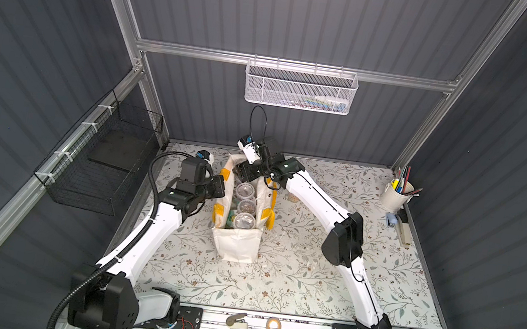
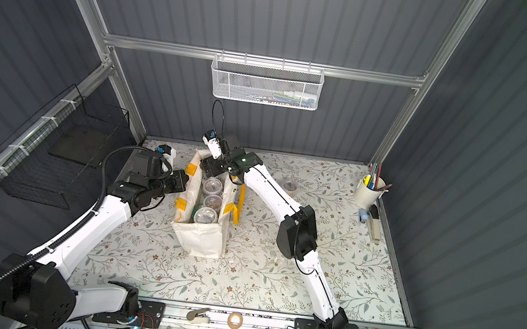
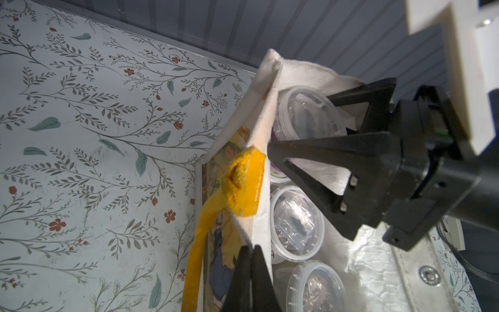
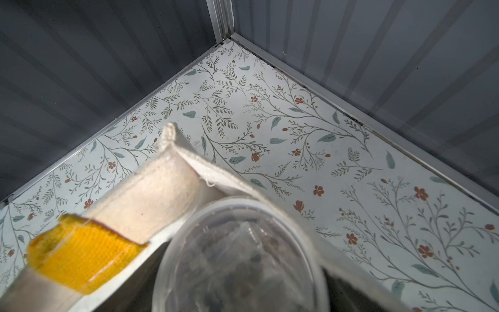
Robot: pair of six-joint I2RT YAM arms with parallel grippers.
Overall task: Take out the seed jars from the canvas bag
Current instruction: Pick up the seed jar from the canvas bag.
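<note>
Left wrist view: left gripper (image 3: 249, 259) is clamped tight on the left wall rim of the off-white boxy canvas bag (image 3: 310, 70), near a yellow woven handle patch (image 3: 244, 183). Right gripper (image 3: 299, 123) is down in the bag's far end, black jaws spread either side of the rearmost jar (image 3: 310, 116), a small clear round plastic cup w/ clear lid; can't tell whether the pads press it. Right wrist view shows that jar's lid (image 4: 237, 256) close up, hard by the bag's back corner. In both top views the bag stands upright, mouth open, on the pale floral-print mat (image 1: 291, 281). Three clear-lidded seed jars (image 1: 246, 206) show in a row inside, front to back, w/ a green-lidded jar (image 1: 231, 218) beside the front one, at the bag's left wall. A loose clear jar (image 2: 289, 185) of brown seeds sits on the mat outside, right of the bag, partly behind the right arm. White pen cup (image 1: 395, 195) stands well apart, far right of the bag.
</note>
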